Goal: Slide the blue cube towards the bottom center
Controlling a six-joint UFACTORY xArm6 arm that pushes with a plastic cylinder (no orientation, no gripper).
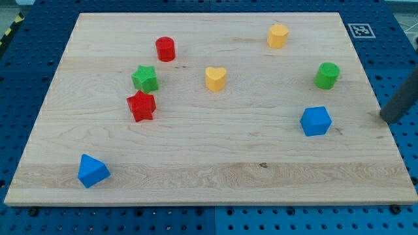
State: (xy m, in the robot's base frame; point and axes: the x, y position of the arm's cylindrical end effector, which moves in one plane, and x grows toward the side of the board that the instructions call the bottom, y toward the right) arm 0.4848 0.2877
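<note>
Fig.: wooden board point(215, 170) w/ eight small plastic blocks, one moment. The task's block, a small blue plastic cube point(316, 121), sits right of centre, approx. mid-height, near the board's right edge. My tip point(383, 117), the lower end of a dark rod entering from the view's right, rests at the board's right edge, level w/ the cube and apart from it; it touches nothing and holds nothing, as a bare rod only pushes.

Handling (judged): cube looks light, rigid, hollow-printed; should slide readily on smooth wood, may spin if struck off-centre. No grip possible. Contact pt. should be its upper-right face, so the push runs down-left toward bottom centre.

Others, all well clear of that path: green cylinder point(327, 75) above cube; yellow heart point(215, 78); blue triangular block point(93, 171) at bottom left.
</note>
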